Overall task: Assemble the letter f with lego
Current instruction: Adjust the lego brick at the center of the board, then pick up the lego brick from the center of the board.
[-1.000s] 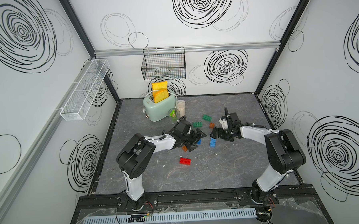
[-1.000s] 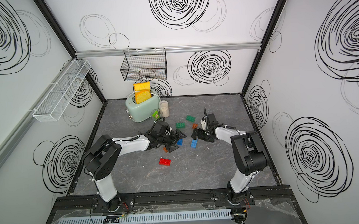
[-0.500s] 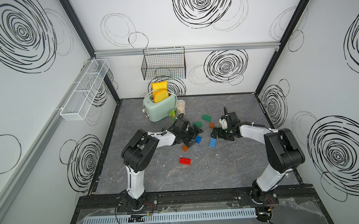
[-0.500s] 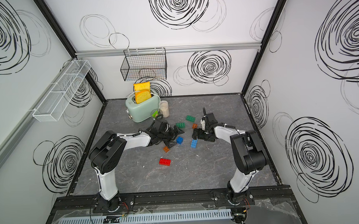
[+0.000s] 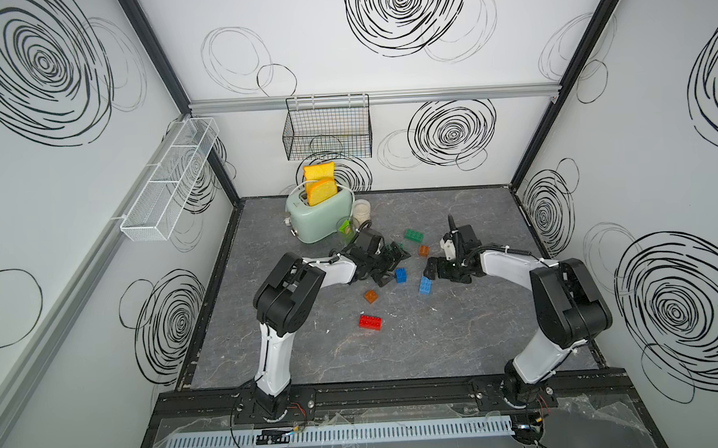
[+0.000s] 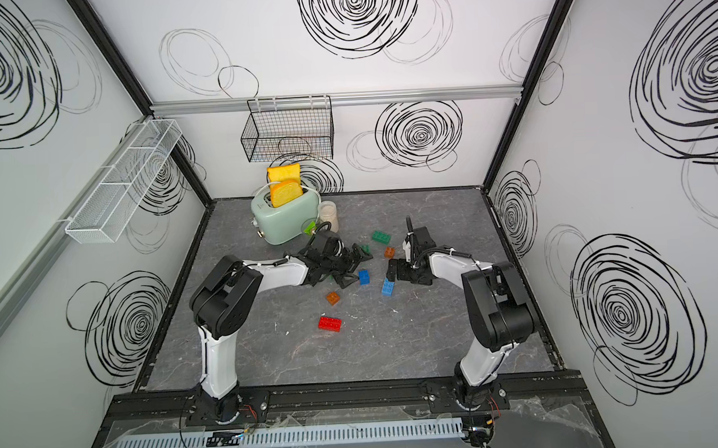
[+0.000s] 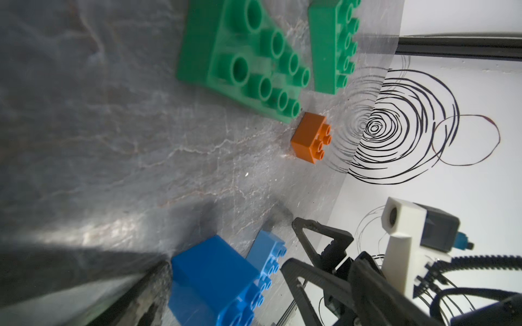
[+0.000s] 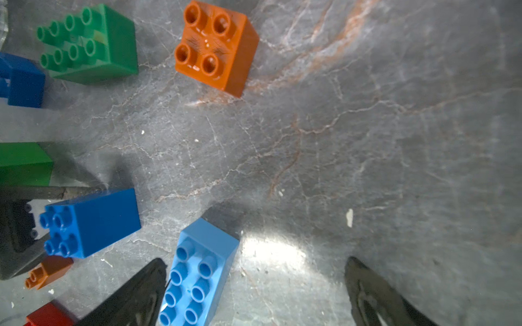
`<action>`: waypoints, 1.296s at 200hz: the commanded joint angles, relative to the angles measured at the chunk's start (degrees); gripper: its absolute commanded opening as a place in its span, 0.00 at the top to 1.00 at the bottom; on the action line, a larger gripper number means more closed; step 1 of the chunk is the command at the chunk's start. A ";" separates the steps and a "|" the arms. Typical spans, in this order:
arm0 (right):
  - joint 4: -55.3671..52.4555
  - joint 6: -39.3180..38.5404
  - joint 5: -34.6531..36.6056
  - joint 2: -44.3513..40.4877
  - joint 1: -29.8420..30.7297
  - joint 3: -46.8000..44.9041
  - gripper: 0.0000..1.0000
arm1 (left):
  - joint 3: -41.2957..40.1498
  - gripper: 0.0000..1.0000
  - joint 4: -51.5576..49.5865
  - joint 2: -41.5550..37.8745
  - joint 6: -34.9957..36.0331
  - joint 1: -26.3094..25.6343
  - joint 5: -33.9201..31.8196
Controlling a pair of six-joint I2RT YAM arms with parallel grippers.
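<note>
Rightward and forward of the mint-green toaster [image 5: 322, 222], the lego lies scattered on the grey table [image 5: 458, 333]. Nearest the toaster is a blue brick, hidden in both top views by the left gripper [image 5: 392, 265]; a green brick, partly covered, lies to its right. A second green brick [image 5: 413, 234] and an orange brick [image 5: 424, 250] lie farther to the right of the toaster. Farther forward of the toaster lie a second blue brick [image 5: 400, 274], a light blue brick [image 5: 425, 285] and another orange brick [image 5: 370, 296]. Farthest from the toaster is a red brick [image 5: 369, 322].

Left gripper: jaws spread, clasping nothing, with one finger [image 7: 152, 282] just beside the second blue brick.

Right gripper [image 8: 256, 264]: jaws spread wide, low over the table, clasping nothing. The light blue brick lies between the jaws, just beside one finger [image 8: 141, 288] and well apart from the other.
</note>
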 commanded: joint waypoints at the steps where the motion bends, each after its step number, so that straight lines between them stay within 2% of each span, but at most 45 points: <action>1: -7.07 0.21 1.05 -0.36 0.24 -3.30 0.01 | 2.96 0.01 -0.23 0.77 4.09 1.11 0.95; 22: -8.03 0.21 -0.04 -1.61 0.55 -2.73 0.01 | 2.86 0.02 -1.48 -0.95 7.85 1.80 1.31; 41: -6.78 -0.27 -4.67 -3.50 0.49 -2.56 0.01 | 2.74 0.02 -4.08 -3.75 12.68 2.32 2.38; 79: -6.92 0.33 -14.34 -4.34 1.87 -2.63 0.01 | -2.34 0.02 -10.36 -18.00 21.37 2.45 3.49; 105: -4.33 0.93 -16.31 -4.02 5.03 -5.43 0.01 | -4.82 0.02 -17.51 -26.79 26.76 2.85 2.60; 143: 3.69 4.62 -20.98 -2.14 8.95 -8.74 0.01 | -12.68 0.02 -21.69 -37.59 28.08 7.90 2.66; 169: 8.88 6.15 -23.73 -0.88 12.01 -8.02 0.01 | -16.86 0.02 -23.49 -41.44 28.99 12.64 3.54; 190: 11.39 6.63 -24.20 -0.71 12.78 -7.71 0.01 | -17.79 0.02 -24.96 -43.60 29.97 14.58 3.00; 202: 10.07 6.62 -22.23 -1.96 12.80 -7.56 0.01 | -17.41 0.02 -26.28 -44.25 30.72 14.87 2.31; 234: 4.35 4.55 -9.77 -10.80 13.12 -9.12 0.01 | -17.33 0.02 -30.38 -46.21 33.92 14.90 -1.25; 259: 3.34 5.04 4.95 -17.35 12.56 -10.32 0.01 | -18.91 0.02 -31.31 -47.57 35.72 14.78 -3.14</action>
